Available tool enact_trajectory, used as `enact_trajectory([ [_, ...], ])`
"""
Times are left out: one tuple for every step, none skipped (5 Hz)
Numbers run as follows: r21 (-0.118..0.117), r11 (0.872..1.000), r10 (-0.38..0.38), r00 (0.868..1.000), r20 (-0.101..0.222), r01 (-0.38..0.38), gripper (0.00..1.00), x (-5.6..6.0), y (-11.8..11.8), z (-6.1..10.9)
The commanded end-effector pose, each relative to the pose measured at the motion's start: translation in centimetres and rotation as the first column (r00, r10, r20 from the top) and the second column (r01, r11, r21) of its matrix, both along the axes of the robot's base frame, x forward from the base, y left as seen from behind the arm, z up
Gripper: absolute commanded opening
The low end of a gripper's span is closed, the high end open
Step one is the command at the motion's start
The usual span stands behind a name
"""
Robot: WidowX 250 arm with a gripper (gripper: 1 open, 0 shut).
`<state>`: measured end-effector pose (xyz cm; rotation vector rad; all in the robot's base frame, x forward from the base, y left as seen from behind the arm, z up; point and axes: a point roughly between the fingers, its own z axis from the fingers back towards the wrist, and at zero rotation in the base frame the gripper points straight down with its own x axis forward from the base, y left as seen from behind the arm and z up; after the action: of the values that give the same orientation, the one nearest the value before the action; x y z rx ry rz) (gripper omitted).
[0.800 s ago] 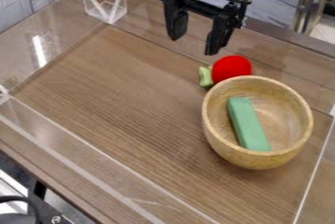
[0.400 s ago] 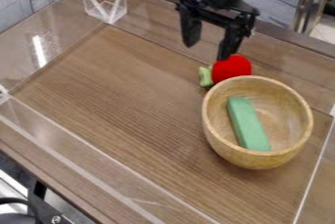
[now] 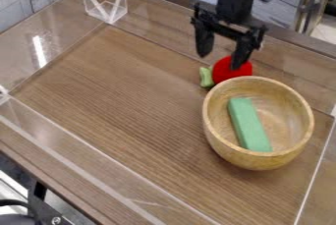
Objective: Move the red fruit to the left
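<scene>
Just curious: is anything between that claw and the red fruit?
No. In the camera view the open claw hangs just over the red fruit, nothing between.

Table (image 3: 118,101): wood-grain top, brown, grain running along its length; glare along the far-left part.
Clear wall (image 3: 39,42): transparent panels fence the tabletop on the left, near and right sides; edges catch light.
Clear bracket (image 3: 102,5): small transparent angled piece, far-left corner, standing on the table, well apart from the bowl.
Wooden bowl (image 3: 217,136): light wood, round, upright, right side of the table near the right wall.
Green block (image 3: 249,124): rectangular, lies inside the bowl, tilted, long axis running from far-left to near-right.
Background: light floor and furniture beyond the far edge, blurred.
</scene>
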<state>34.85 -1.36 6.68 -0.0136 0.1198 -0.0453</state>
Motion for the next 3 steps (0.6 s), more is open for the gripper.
enact_trajectory([
  [0.002, 1.0, -0.007, 0.996, 0.086, 0.006, 1.0, 1.5, -0.6, 2.1],
  [0.004, 1.0, 0.001, 0.996, 0.087, -0.001, 1.0, 1.7, -0.5, 2.0],
  [0.005, 0.998, -0.057, 0.994, 0.09, 0.057, 1.0, 2.0, 0.1, 0.7],
])
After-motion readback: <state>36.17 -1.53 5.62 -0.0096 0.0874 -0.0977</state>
